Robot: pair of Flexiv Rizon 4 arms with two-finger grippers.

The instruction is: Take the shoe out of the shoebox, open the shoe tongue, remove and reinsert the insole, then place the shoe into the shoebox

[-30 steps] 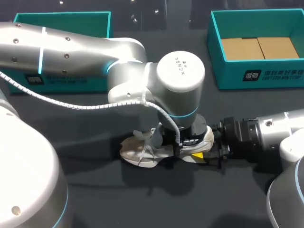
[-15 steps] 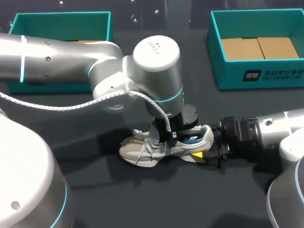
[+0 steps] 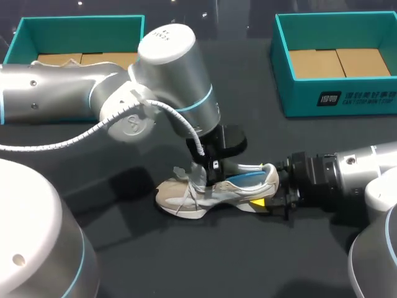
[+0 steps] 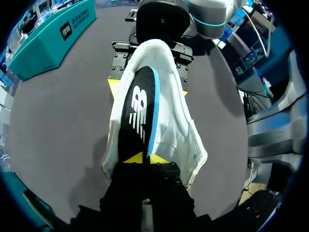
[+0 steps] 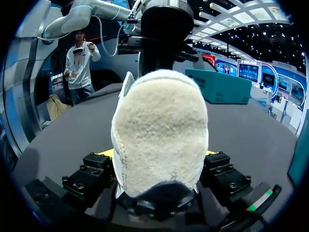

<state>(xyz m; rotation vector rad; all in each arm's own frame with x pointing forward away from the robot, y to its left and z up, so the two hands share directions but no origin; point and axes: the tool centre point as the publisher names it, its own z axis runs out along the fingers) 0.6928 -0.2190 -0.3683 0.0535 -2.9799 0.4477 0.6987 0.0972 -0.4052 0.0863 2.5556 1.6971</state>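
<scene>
1. The sneaker (image 3: 205, 195) lies on the table (image 3: 124, 248), its heel clamped between the right gripper's (image 5: 157, 153) fingers.
2. The left gripper (image 4: 143, 158), jaws narrow, pinches one end of the insole (image 4: 140, 116), which slants up out of the sneaker.

Object count, table (image 3: 124, 267) scene.

- Shoes: one. A white and beige shoe (image 3: 208, 195) lies near the table's middle.
- Insoles: one. A black insole (image 4: 138, 113) with a blue edge sits at the shoe's opening.
- Teal shoeboxes: two. The left shoebox (image 3: 80, 25) is at the far left corner and the right shoebox (image 3: 338, 99) at the far right corner.
- Cardboard panels (image 3: 313, 63): four, two side by side in each shoebox.
- Robot arms: two, the left arm (image 3: 93, 99) and the right arm (image 3: 356, 174).
- Grippers: two, the left gripper (image 4: 144, 158) and the right gripper (image 5: 157, 154), each with two yellow-tipped fingers.
</scene>
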